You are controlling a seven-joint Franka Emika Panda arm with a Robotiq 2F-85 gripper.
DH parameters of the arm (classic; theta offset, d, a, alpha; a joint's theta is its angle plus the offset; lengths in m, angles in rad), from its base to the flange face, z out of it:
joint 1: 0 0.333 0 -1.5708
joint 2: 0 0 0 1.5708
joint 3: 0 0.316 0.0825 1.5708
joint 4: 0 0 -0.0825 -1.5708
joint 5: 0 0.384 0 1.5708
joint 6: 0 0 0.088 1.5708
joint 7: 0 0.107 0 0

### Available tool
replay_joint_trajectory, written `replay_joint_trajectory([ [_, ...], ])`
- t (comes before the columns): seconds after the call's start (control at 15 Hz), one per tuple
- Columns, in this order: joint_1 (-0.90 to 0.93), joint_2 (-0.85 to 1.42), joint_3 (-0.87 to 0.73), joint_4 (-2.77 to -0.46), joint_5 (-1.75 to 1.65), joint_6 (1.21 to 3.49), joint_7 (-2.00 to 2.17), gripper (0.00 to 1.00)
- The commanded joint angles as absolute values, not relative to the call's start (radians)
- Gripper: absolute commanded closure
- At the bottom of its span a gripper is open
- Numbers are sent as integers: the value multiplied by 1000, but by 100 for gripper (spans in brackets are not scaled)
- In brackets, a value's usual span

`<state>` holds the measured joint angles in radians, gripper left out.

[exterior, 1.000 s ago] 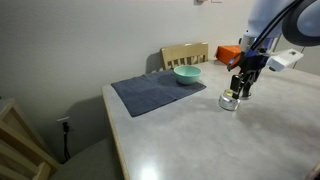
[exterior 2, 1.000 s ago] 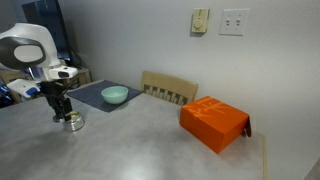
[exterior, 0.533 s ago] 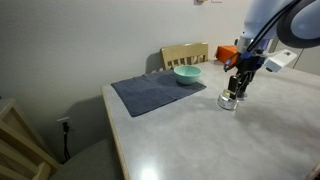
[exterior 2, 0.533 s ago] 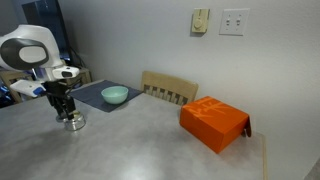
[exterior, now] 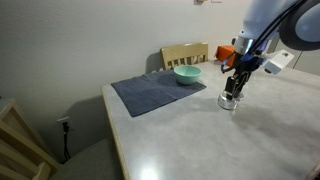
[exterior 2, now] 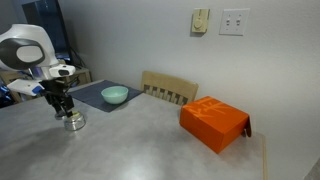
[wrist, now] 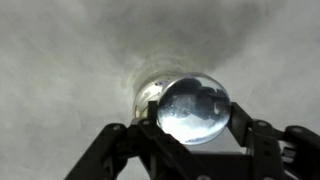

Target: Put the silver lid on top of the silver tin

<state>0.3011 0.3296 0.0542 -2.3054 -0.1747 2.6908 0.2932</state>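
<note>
Lid held over the tin; placement step in hand.
The lid point(wrist: 193, 108) is pinched between the fingers point(wrist: 248, 124) of the gripper point(exterior: 234, 88), just above the tin point(exterior 2: 73, 122) on the table point(exterior: 180, 130). In the wrist view the tin's rim is seen offset from the lid, so centring, lowering and release are judged necessary.

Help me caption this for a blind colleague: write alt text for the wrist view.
The gripper grips the round, shiny silver lid by its edges, over the silver tin, whose rim peeks out at the lid's upper left. Whether the lid touches the tin cannot be told. Beneath lies a mottled grey tabletop.
</note>
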Motion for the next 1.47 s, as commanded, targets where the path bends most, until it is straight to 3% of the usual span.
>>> replay_joint_trajectory([
  [0.0,302,322,54,-2329,-185,2737,306,56],
  [0.8,344,321,7,-2363,-197,2862,422,56],
  [1.4,507,321,-166,-2375,-366,2909,706,56],
])
